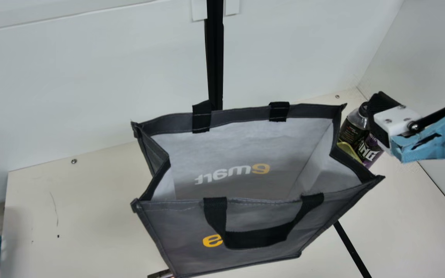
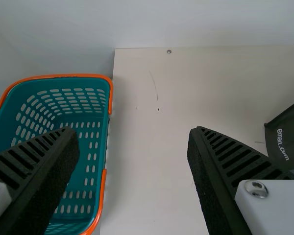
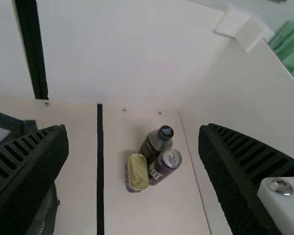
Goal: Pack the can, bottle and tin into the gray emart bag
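As far as could be judged, packing stood at 0 of 3: the bottle [image 3: 159,142], the purple can [image 3: 171,157] and the gold-topped tin [image 3: 137,172] were all outside the gray emart bag [image 1: 168,231]. They stood upright in a tight cluster near the far right corner of the surface [image 2: 152,196], just beyond the bag's right side. The bottle was nearest the far edge, the can toward the right edge, the tin on the bag's side of them. What remained was to bring all 3 over the bag's rim and set them inside.

The bag stood upright toward the middle of the surface, mouth wide, its 2 black handles on opposite walls. Its pale lining showed inside; the front wall hid part of the floor, so what lay there could not be told. A teal shopping basket [image 2: 63,76] with orange handles sat at the surface's left edge, its slotted walls partly covered by the left pincer [image 2: 132,129].

Both pincers were open with nothing between their fingers. The right pincer [image 3: 134,129] was the one near the cluster.
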{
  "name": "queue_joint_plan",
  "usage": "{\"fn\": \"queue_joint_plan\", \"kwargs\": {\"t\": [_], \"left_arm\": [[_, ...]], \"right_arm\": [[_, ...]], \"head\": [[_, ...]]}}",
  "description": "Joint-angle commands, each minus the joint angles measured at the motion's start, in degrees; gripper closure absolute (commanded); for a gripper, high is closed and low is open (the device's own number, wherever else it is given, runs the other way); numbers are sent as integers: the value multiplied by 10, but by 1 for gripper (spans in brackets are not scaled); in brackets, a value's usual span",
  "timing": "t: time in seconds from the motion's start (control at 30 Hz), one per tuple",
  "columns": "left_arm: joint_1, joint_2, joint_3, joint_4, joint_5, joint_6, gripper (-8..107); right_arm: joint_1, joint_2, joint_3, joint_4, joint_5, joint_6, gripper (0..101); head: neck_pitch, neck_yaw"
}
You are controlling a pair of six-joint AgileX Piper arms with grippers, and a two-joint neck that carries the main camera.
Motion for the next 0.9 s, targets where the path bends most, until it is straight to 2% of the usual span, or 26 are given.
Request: {"fn": "queue_joint_plan", "kwargs": {"t": [0.0,0.37,0.7,0.87], "left_arm": [[0,0,0,0,0,0,9],[0,0,0,0,0,0,9],[0,0,0,0,0,0,9],[0,0,0,0,0,0,9]], "right_arm": [[-21,-1,9,7,0,0,10],[-101,-4,72,45,0,4,10],[-139,-5,113,65,0,6,10],[-145,-5,119,66,1,6,10]], "head": [[-13,0],[-13,0],[-13,0],[-13,0]]}}
